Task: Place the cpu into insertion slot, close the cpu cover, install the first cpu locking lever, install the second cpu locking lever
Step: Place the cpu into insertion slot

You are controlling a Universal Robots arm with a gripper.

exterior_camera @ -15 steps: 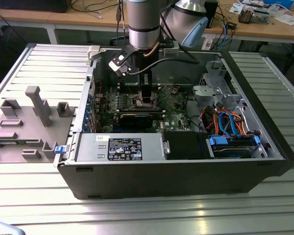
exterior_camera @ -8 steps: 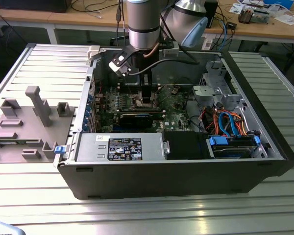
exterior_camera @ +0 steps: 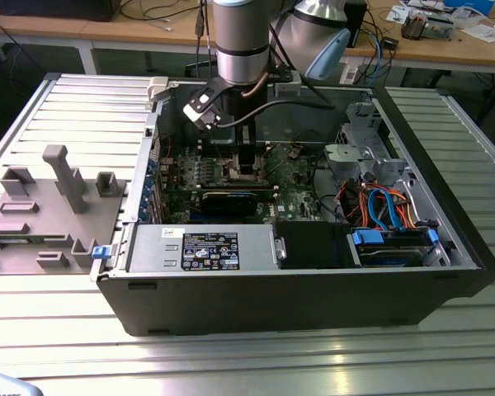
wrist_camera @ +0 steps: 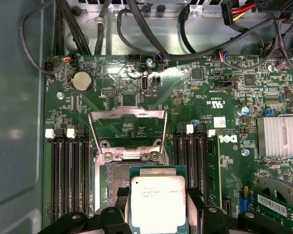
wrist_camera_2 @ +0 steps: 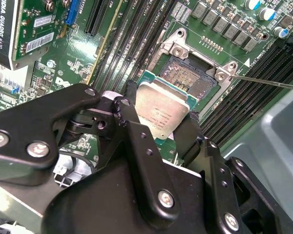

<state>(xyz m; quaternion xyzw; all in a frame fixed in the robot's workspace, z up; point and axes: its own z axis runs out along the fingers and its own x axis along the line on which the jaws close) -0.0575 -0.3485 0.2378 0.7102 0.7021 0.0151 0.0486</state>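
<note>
In both wrist views my gripper (wrist_camera: 158,210) (wrist_camera_2: 157,122) is shut on the cpu (wrist_camera: 158,201) (wrist_camera_2: 162,110), a flat square chip with a silver top, one black finger on each of two opposite edges. The chip hangs just over the near edge of the insertion slot (wrist_camera: 113,179) (wrist_camera_2: 188,75), whose dark pin field lies bare on the green motherboard (wrist_camera: 195,105). The cpu cover (wrist_camera: 127,113) stands flipped open on the far side of the slot. A thin locking lever (wrist_camera_2: 263,82) sticks out beside the socket. In the exterior view the gripper (exterior_camera: 246,162) is down inside the open computer case.
Black memory slots (wrist_camera: 68,170) flank the socket on both sides. A coin battery (wrist_camera: 82,81), a finned heatsink (wrist_camera: 281,136) and black cables (wrist_camera: 136,29) are close by. The case walls (exterior_camera: 445,206), a power supply (exterior_camera: 202,247) and drive cables (exterior_camera: 379,206) surround the board.
</note>
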